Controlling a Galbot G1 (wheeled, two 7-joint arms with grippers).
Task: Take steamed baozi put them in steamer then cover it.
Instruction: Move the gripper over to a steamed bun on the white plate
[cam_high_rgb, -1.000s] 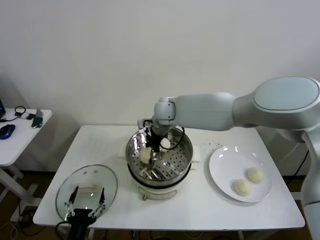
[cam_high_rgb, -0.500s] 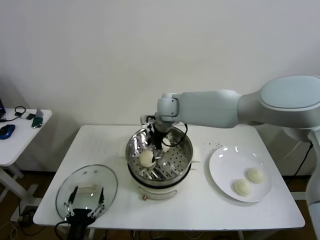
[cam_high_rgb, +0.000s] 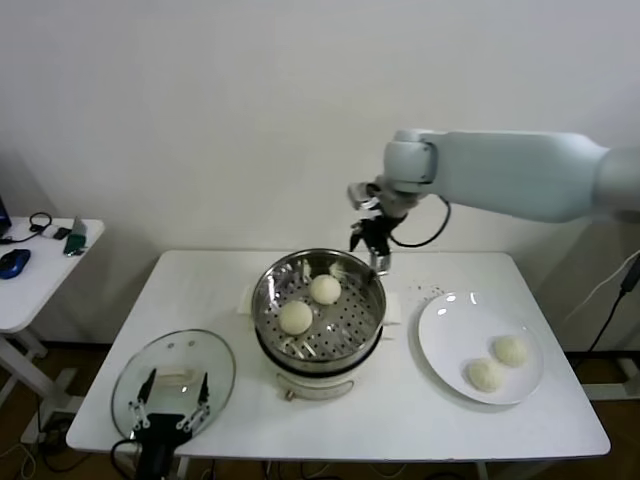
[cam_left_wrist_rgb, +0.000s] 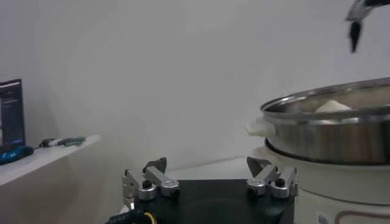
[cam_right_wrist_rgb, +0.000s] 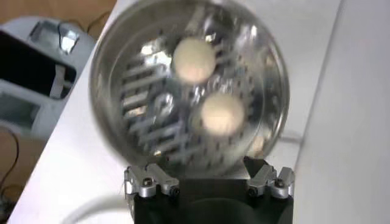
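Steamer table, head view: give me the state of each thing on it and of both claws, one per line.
steamer: uncovered, two baozi on its perforated tray
baozi in steamer: two, apart
baozi on plate: two, side by side
plate: flat on the table
cover: off, lying on the table
right claw: open, empty, above the steamer's far rim
left claw: open, empty, over the cover

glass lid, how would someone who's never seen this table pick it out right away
Start at the white table and go to its front left corner, left of the steel steamer. The glass lid lies flat there, under the left claw. Unlike the opaque white plate on the right, it is see-through with a metal rim.
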